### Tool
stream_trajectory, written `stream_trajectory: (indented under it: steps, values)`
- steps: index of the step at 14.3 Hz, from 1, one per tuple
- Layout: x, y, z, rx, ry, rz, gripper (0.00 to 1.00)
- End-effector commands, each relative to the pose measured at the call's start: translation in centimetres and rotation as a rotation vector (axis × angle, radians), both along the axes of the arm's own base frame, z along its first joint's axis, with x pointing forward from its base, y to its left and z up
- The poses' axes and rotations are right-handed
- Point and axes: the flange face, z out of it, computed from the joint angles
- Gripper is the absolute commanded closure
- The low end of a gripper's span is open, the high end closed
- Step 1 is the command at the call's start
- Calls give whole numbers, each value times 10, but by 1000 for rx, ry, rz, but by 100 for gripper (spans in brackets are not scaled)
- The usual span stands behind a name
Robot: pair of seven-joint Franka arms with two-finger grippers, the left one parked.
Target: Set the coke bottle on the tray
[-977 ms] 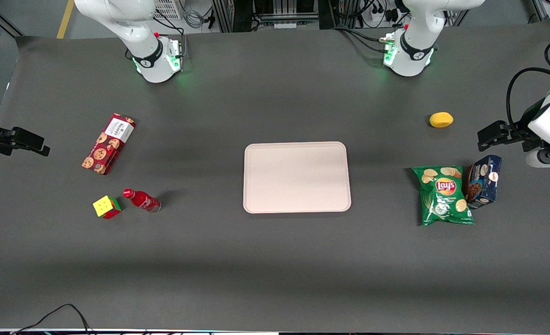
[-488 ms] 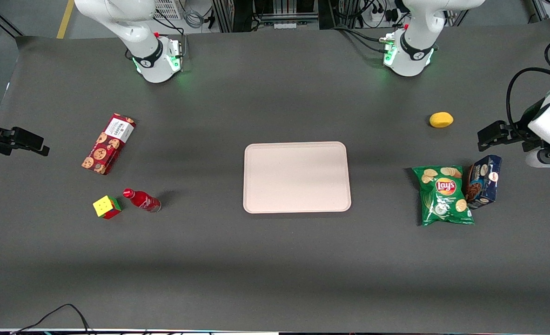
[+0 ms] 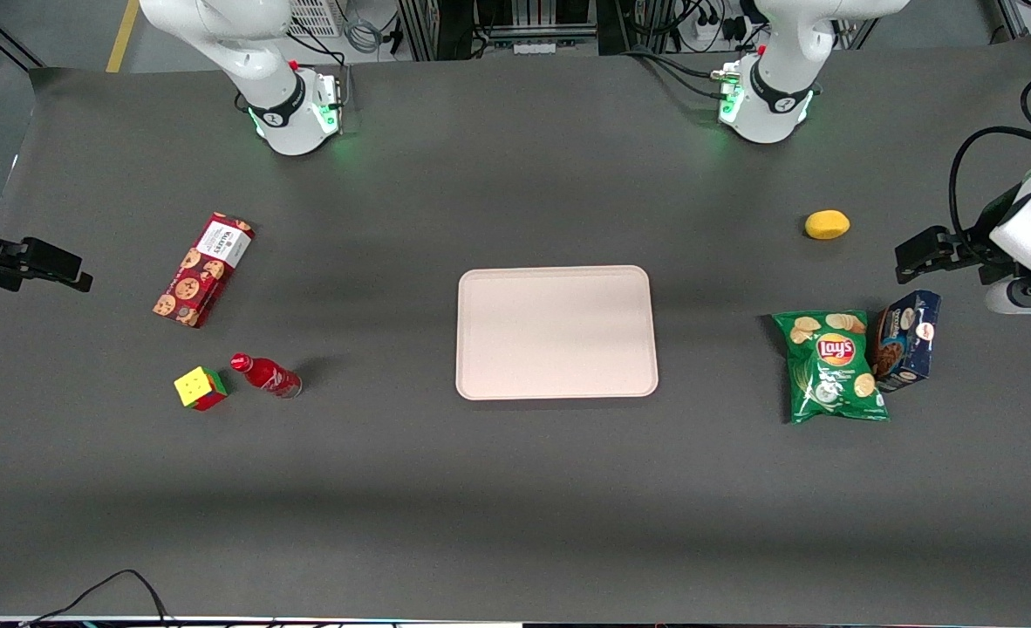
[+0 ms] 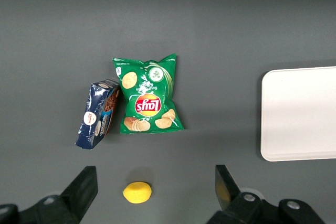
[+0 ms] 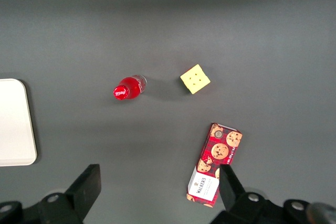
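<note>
**Q:** While the bottle stands on the bench, where does it sit among its neighbours?

**A:** It stands upright at the working arm's end of the bench, just beside a coloured cube and not touching it. A red cookie box lies flat, farther from the front camera than both. The tray rests at mid-bench, well apart from the bottle, with nothing on it.

**Q:** And the gripper?

**A:** It hangs at the edge of the bench at the working arm's end, high above the surface and well apart from the bottle. In the right wrist view both fingers are spread wide with nothing between them; that view looks straight down on the bottle's red cap, the cube, the cookie box and two rounded corners of the tray.

**Q:** What lies toward the parked arm's end?

**A:** A green chip bag lies flat with a dark blue box touching its side, and a yellow lemon sits farther from the front camera than both
</note>
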Motion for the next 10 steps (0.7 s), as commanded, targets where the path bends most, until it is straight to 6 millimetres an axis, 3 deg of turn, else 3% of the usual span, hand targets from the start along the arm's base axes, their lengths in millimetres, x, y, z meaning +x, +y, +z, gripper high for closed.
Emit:
stream_trajectory:
  steps: [1,6,10]
  values:
    - [0,-6,3,16,-1,23,0]
    - [-1,3,4,15,-1,36,0]
    - [-4,42,3,17,27,104,0]
